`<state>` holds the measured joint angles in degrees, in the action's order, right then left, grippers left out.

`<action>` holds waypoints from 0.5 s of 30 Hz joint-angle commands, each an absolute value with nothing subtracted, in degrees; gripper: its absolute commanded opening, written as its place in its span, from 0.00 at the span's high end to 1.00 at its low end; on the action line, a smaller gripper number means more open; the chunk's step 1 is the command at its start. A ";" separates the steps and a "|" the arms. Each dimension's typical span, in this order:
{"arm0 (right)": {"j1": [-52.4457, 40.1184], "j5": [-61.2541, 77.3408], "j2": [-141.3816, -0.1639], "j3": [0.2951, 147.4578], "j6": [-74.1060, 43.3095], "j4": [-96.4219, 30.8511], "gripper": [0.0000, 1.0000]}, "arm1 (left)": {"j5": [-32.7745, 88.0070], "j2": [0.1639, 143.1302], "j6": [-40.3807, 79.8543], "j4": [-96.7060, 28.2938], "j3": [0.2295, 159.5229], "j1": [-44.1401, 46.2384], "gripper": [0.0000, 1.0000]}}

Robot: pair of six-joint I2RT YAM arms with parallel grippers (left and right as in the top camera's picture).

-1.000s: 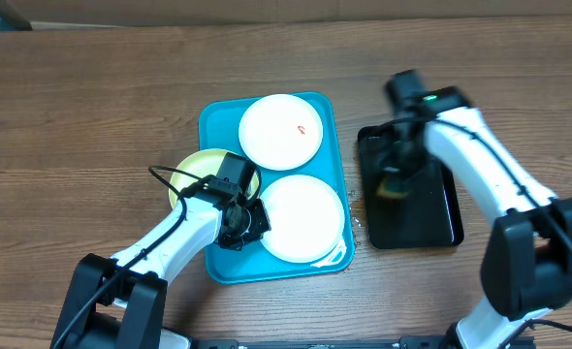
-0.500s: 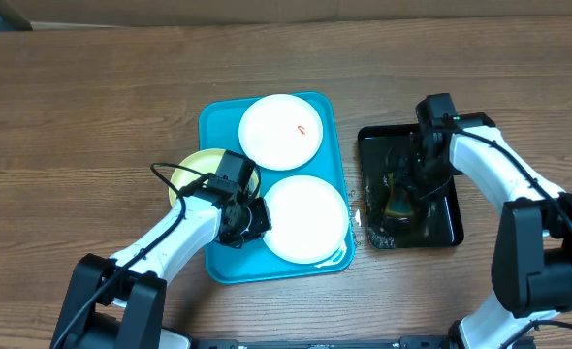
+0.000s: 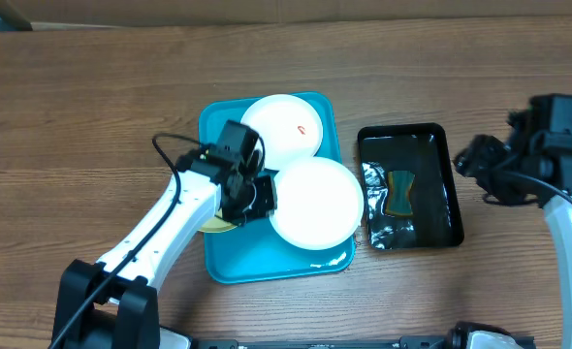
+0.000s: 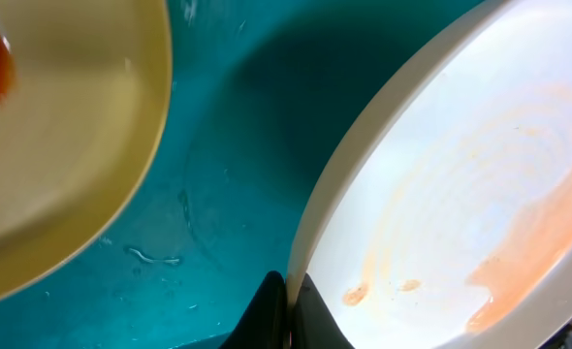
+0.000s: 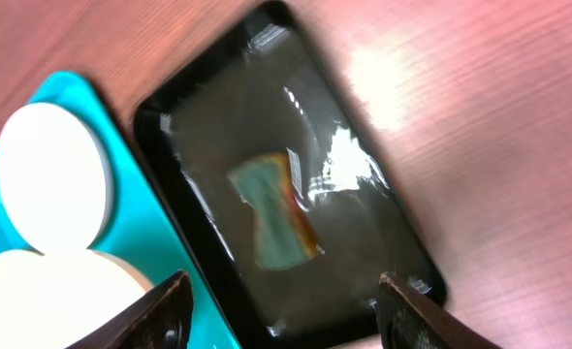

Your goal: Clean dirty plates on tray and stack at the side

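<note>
One white plate (image 3: pixel 315 204) pinched, overhanging tray (image 3: pixel 224 264) edge

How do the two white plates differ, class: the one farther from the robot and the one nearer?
The far plate lies flat inside the blue tray. The near plate is gripped at its rim by the left pincer and juts past the tray's right edge. The far plate bears one small red mark, while the near plate shows wide, faint orange streaks in the wrist view. Both are round and white.
</note>
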<state>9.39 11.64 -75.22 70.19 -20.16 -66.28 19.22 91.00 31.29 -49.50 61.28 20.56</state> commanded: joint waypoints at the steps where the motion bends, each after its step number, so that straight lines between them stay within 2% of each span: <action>1: 14.52 11.70 -75.18 70.89 -20.27 -68.47 0.37 | 13.37 90.94 28.80 -51.09 70.76 22.11 0.96; 7: 18.55 12.51 -75.40 70.89 -19.73 -68.88 0.37 | -1.45 90.98 28.69 -48.60 79.40 30.72 0.96; 9: 18.98 12.58 -75.40 70.89 -19.73 -68.86 0.36 | -10.76 91.02 28.67 -44.36 80.09 37.01 0.96; 15: 18.98 12.58 -75.40 70.89 -19.73 -68.90 0.36 | -21.80 93.82 26.72 -37.82 80.09 45.28 0.96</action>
<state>18.68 12.08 -75.55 70.19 -20.08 -69.06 -11.73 91.85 29.26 -39.64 78.74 42.68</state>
